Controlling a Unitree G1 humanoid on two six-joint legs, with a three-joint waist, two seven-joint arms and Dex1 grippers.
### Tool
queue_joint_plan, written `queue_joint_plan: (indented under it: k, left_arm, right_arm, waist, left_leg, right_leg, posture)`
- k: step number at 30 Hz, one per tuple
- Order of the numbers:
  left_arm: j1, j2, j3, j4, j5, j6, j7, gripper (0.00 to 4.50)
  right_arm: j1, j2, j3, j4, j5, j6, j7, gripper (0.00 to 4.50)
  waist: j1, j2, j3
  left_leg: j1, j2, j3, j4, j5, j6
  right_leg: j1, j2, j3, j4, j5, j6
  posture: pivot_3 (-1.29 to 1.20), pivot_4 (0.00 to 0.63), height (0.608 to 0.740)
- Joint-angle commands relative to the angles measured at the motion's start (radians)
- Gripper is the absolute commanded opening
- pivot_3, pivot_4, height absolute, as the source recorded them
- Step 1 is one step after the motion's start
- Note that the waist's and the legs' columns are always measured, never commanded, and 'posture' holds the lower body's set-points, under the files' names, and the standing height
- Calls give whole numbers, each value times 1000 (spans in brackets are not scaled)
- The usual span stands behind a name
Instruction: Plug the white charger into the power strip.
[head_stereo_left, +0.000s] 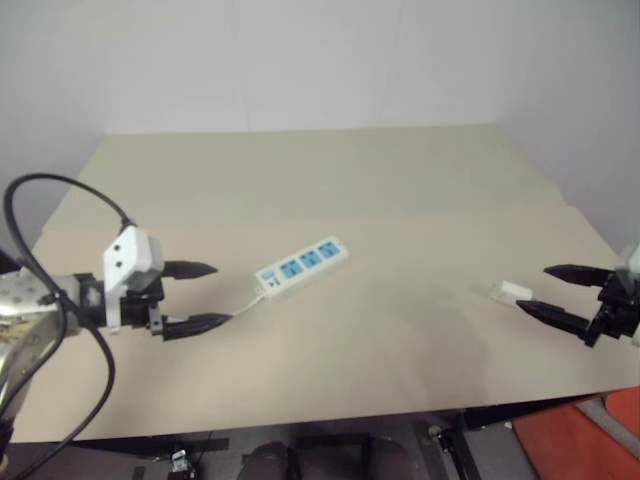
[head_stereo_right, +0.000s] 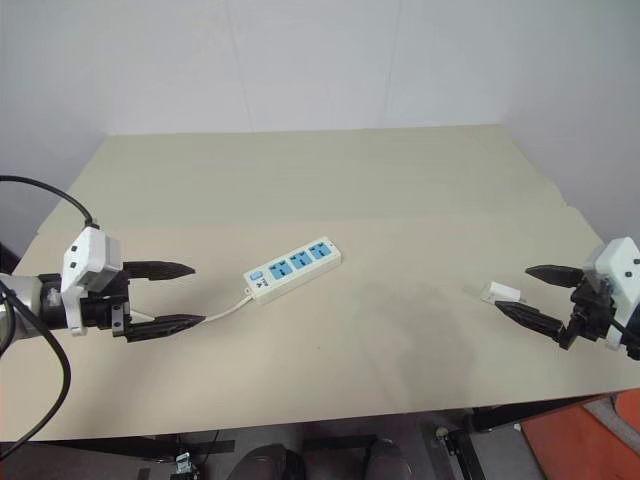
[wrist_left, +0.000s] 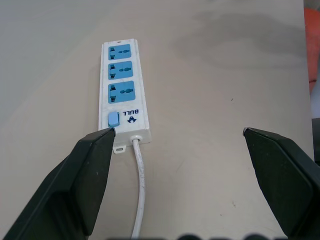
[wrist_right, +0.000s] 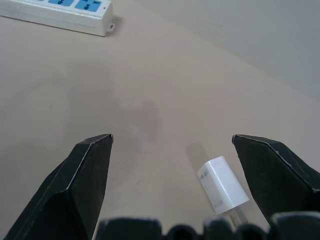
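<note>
We judge the task to be at its very start: nothing is plugged in and nothing is held.

The power strip (head_stereo_right: 292, 268) lies flat near the middle of the table (head_stereo_right: 300, 180), set at a slant, its three blue socket faces turned up and all three free. Its thin white cord (head_stereo_right: 228, 308) runs off the switch end toward our left hand (head_stereo_right: 178, 295). That hand hangs just short of the strip with its two black fingers spread wide and nothing between them; in the left wrist view the strip sits ahead of the fingertips, with the cord passing between them.

The white charger (head_stereo_right: 502, 293) lies on its side on the table well apart from the strip, over on our right. Our right hand (head_stereo_right: 531, 292) is just beside it, fingers wide and empty. In the right wrist view the charger rests close to one finger (wrist_right: 280, 175), prongs pointing back toward the wrist; whether that finger touches the block we cannot quite tell, though it looks like a small gap.

So everything is left to do, as we read it: close on the charger, lift it, carry it across to the strip, turn the prongs downward over a socket, and press it home. The left hand looks placed to steady the strip.
</note>
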Motion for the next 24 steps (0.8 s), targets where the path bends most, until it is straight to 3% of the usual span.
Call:
queue_joint_plan:
  k: [1, 10, 24]
  left_arm:
    - [-36, 16, -11, 3, -13, -4, -14, 4456]
    - [-140, -36, -115, 106, 72, -90, 6, 4456]
    - [-367, -274, -287, 431, 230, -311, 29, 4456]
  right_arm:
    - [23, -6, -46, -71, 36, 29, -4, 4500]
    - [-32, -9, -11, -163, 80, 104, -68, 4500]
    - [-225, 43, 193, -229, 68, 120, -186, 4500]
  waist:
    - [1, 0, 0]
    - [2, 0, 0]
    - [9, -1, 0]
  left_leg:
    - [0, 0, 0, 0, 0, 0]
    - [1, 0, 0, 0, 0, 0]
    - [-1, -3, 0, 0, 0, 0]
  right_leg:
    - [0, 0, 0, 0, 0, 0]
    - [1, 0, 0, 0, 0, 0]
    - [0, 0, -2, 0, 0, 0]
  posture:
    - [0, 150, 740]
    - [0, 150, 740]
    - [0, 150, 740]
